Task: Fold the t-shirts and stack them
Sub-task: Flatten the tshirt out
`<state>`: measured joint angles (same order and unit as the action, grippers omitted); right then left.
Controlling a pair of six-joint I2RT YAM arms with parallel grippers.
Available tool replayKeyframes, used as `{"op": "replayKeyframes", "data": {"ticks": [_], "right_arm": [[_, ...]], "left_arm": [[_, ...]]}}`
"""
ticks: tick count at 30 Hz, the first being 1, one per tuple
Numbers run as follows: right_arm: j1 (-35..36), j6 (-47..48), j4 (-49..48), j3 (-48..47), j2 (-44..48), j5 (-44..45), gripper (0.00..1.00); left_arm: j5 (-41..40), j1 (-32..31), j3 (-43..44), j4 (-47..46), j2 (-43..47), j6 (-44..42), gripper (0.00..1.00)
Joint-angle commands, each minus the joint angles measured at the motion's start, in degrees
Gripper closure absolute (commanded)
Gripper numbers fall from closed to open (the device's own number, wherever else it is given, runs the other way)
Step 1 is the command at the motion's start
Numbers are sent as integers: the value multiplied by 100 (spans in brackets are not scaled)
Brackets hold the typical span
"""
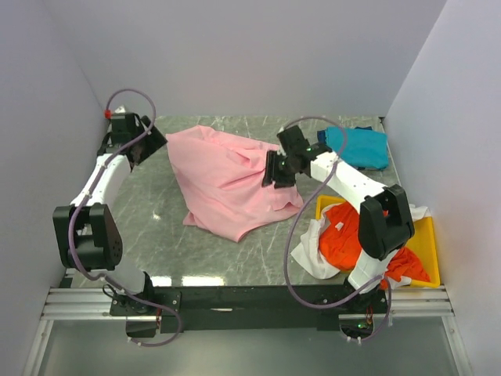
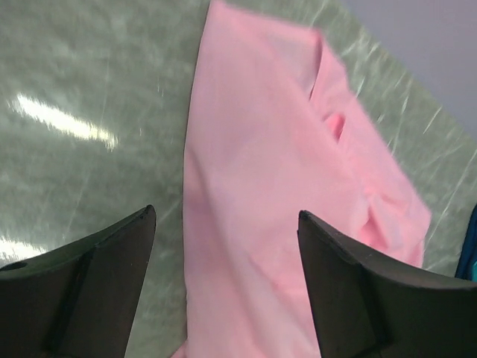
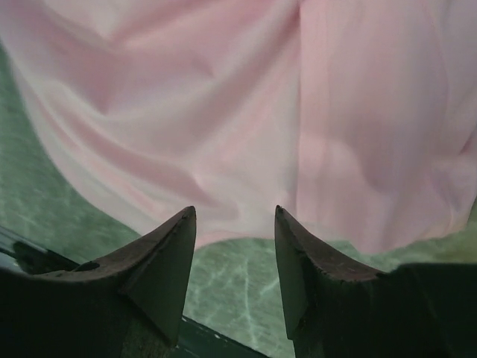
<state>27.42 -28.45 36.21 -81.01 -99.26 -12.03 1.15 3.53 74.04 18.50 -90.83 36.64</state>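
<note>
No text, label, brand, number or sign can be read in any of the three views. A small pale patch is seen on the orange-red cloth t-shirt (image 1: pixel 341 240), but it is too small for any writing on it to be made out.

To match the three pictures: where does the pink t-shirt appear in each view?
Top external: pink t-shirt in the middle.
Left wrist: pink t-shirt at centre, running top to bottom.
Right wrist: pink t-shirt across the upper half.
Shared landmark: the grey-green marbled table.
</note>
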Motion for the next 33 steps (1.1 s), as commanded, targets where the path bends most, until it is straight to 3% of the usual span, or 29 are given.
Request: {"op": "replayKeyframes", "data": {"ticks": [1,9,25,28,32,33], "right_arm": [[141,111,264,463,170,324,47],[150,155,343,754,-146,500,50],[141,252,220,754,-805,518,55],[141,252,194,806,-770,456,63],[141,261,176,929,-594,377,76],[132,287,176,947,-542,334,83]], "left_arm": [[193,-325,-425,48,442,-43,18],[272,-1170,-1373,444,750,317,19],[298,-1416,-1831,-57,84,492,23],[351,-1416,-1841,-320,-119,528,31],[290,-1416,-1736,-461,-383,432,54],[290,-1416,-1692,-488,-444,397,64]]}}
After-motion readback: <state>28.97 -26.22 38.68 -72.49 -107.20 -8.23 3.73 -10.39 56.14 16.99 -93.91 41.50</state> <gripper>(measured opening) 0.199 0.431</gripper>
